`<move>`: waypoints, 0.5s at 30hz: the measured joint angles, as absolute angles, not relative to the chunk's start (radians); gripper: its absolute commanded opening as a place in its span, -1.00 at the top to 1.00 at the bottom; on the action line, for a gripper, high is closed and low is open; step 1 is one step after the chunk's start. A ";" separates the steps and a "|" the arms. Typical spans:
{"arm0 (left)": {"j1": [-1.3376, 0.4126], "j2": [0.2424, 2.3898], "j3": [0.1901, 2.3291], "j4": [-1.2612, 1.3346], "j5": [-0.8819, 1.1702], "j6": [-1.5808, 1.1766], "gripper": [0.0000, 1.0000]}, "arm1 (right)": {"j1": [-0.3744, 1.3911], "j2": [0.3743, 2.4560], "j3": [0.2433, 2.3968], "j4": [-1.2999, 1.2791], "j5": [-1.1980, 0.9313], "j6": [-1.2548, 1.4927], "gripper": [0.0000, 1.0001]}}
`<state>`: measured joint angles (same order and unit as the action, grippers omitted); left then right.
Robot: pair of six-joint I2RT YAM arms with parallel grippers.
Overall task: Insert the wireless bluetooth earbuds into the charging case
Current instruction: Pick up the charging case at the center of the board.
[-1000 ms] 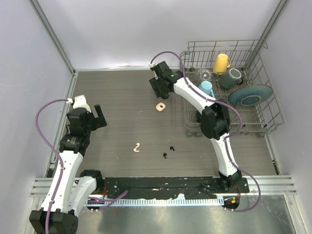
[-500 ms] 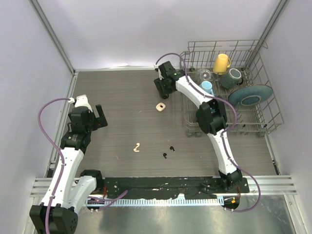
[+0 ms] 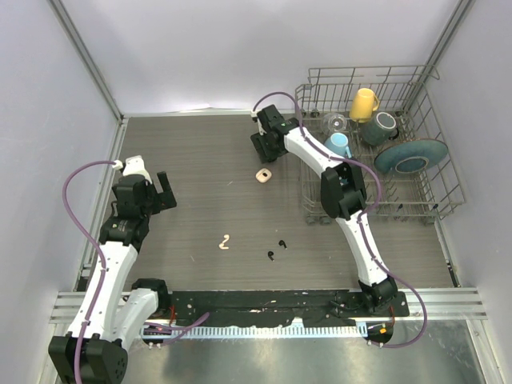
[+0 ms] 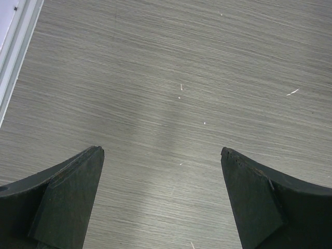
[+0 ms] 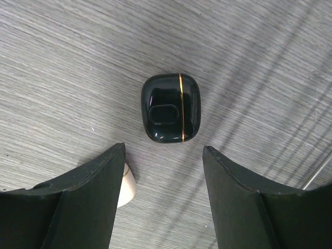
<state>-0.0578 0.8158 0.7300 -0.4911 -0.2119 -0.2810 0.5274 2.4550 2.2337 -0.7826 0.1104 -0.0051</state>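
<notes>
Okay, my left gripper [image 4: 162, 151] hangs spread over the table [image 4: 207, 62], cream earbud [image 3: 225, 242] and black earbuds [image 3: 282, 243] lie loose mid-table, my right gripper [image 5: 164, 147] gapes just short of the black charging case [image 5: 171, 107].

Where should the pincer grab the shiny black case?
Probably from straight above, pinching its two rounded sides. The black case lies flat and shut, and the right pincer hangs open over it, its gap matching that width.
</notes>
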 measured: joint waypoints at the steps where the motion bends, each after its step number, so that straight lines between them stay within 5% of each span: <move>1: -0.058 0.816 0.730 -0.491 -0.212 -0.281 -1.00 | 0.527 2.455 2.236 -0.781 0.111 -0.005 -0.35; 15: -0.059 0.818 0.730 -0.491 -0.212 -0.281 -1.00 | 0.518 2.484 2.254 -0.762 0.083 -0.005 -0.33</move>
